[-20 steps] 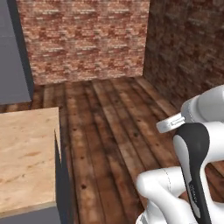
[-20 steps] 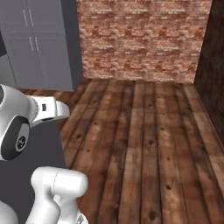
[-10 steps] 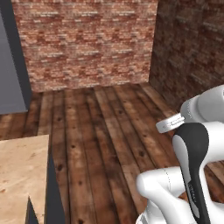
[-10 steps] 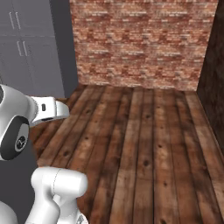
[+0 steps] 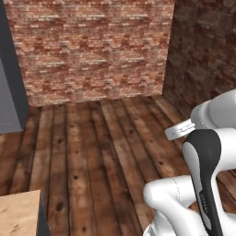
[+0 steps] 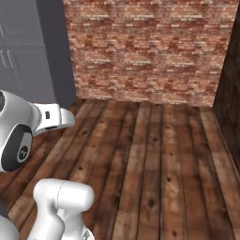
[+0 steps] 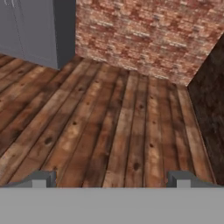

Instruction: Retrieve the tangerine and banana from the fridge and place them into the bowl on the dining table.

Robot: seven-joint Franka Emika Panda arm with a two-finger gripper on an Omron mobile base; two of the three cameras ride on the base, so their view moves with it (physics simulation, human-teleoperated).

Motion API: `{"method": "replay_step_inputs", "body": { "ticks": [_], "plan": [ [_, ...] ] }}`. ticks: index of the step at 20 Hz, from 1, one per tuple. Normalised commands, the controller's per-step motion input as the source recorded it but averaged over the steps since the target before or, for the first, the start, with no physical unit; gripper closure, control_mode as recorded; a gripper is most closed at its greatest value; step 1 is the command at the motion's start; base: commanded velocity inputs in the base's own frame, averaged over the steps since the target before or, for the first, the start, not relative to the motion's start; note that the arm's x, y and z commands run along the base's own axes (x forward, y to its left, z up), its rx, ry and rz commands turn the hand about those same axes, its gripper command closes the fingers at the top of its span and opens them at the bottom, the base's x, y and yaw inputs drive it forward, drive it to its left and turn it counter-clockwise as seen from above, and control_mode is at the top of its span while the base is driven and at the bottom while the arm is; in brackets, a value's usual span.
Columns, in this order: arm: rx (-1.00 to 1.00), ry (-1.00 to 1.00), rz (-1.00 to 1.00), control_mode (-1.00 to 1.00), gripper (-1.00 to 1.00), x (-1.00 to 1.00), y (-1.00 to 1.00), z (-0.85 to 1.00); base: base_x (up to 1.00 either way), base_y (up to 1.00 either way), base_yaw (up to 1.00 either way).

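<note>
I see the gripper spread wide and empty over bare plank floor, a wooden table corner at lower left, fruit and bowl unlocated; turning risks clipping that corner.

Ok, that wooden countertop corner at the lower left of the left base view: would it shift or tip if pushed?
Probably neither. The wooden countertop sits on a closed grey base rather than thin legs, so it likely behaves as heavy and rigid. Its top looks flat and level, so tipping seems unlikely. The frame edge cuts off its full extent, so this is tentative.
</note>
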Motion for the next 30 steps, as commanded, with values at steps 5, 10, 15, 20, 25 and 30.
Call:
{"method": "replay_step_inputs", "body": {
  "ticks": [5, 10, 15, 20, 25, 30],
  "plan": [
    [0.0, 0.0, 0.0, 1.0, -1.0, 0.0, 0.0, 0.0, 1.0, 0.0, 0.0],
    [0.0, 0.0, 0.0, 1.0, -1.0, 0.0, 0.0, 0.0, 1.0, 0.0, 0.0],
    [0.0, 0.0, 0.0, 1.0, -1.0, 0.0, 0.0, 0.0, 0.99, 0.08, 0.0],
    [0.0, 0.0, 0.0, 1.0, -1.0, 0.0, 0.0, 0.0, 0.92, 0.51, 0.0],
    [0.0, 0.0, 0.0, 1.0, -1.0, 0.0, 0.0, 0.0, 0.8, 0.86, 0.0],
    [0.0, 0.0, 0.0, 1.0, -1.0, 0.0, 0.0, 0.0, 0.68, 0.99, 0.0]
  ]
}}
